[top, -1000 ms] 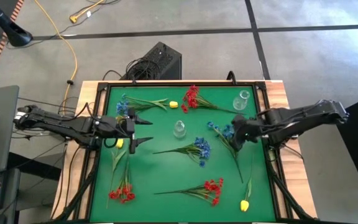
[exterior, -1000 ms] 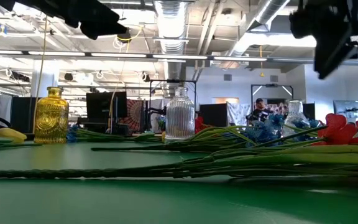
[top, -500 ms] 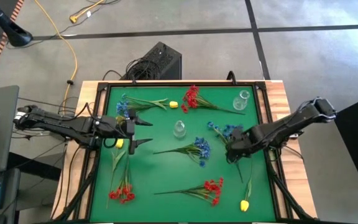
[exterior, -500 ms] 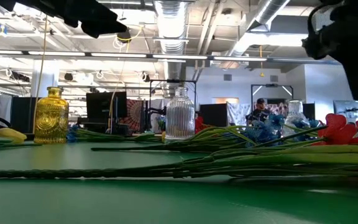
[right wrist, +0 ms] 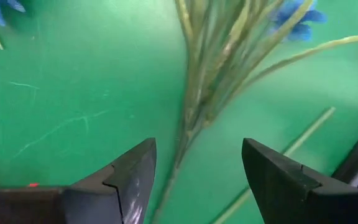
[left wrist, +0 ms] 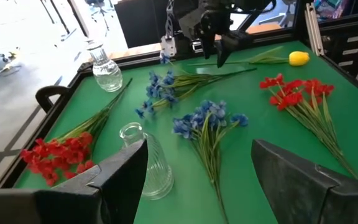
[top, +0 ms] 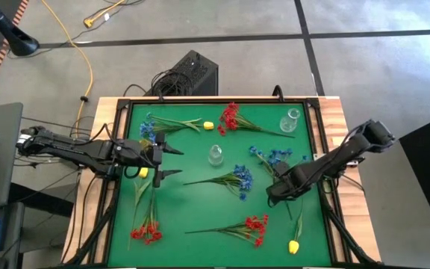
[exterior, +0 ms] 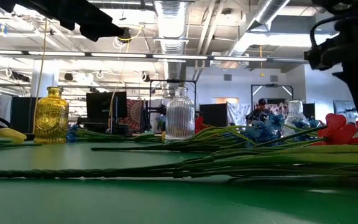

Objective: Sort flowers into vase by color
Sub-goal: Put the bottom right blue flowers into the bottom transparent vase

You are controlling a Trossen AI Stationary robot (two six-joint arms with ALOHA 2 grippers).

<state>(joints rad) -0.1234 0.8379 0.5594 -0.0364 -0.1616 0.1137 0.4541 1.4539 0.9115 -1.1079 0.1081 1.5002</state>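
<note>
Though vases (exterior: 51, 116) stand near, no writing reads.

3 red sprigs (top: 230, 116) (top: 147, 229) (top: 256, 223), 3 blue sprigs (top: 146, 128) (top: 242, 179) (top: 272, 157), 3 yellow buds (top: 208, 125) (top: 293, 246), 3 vases (top: 215, 155) (top: 290, 119) (exterior: 51, 115)

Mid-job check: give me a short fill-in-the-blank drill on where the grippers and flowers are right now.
1. The right gripper hangs with open fingers over the stem of a sprig with ____ blooms.
2. The left gripper, empty and open, waits at the table's ____ side.
3. The ribbed clear glass vase at the middle of the green mat holds ____ flowers.
4. The yellow tulip-like bud by the mat's near edge lies nearest the ____ gripper.

Missing words: blue; left; no; right
</note>
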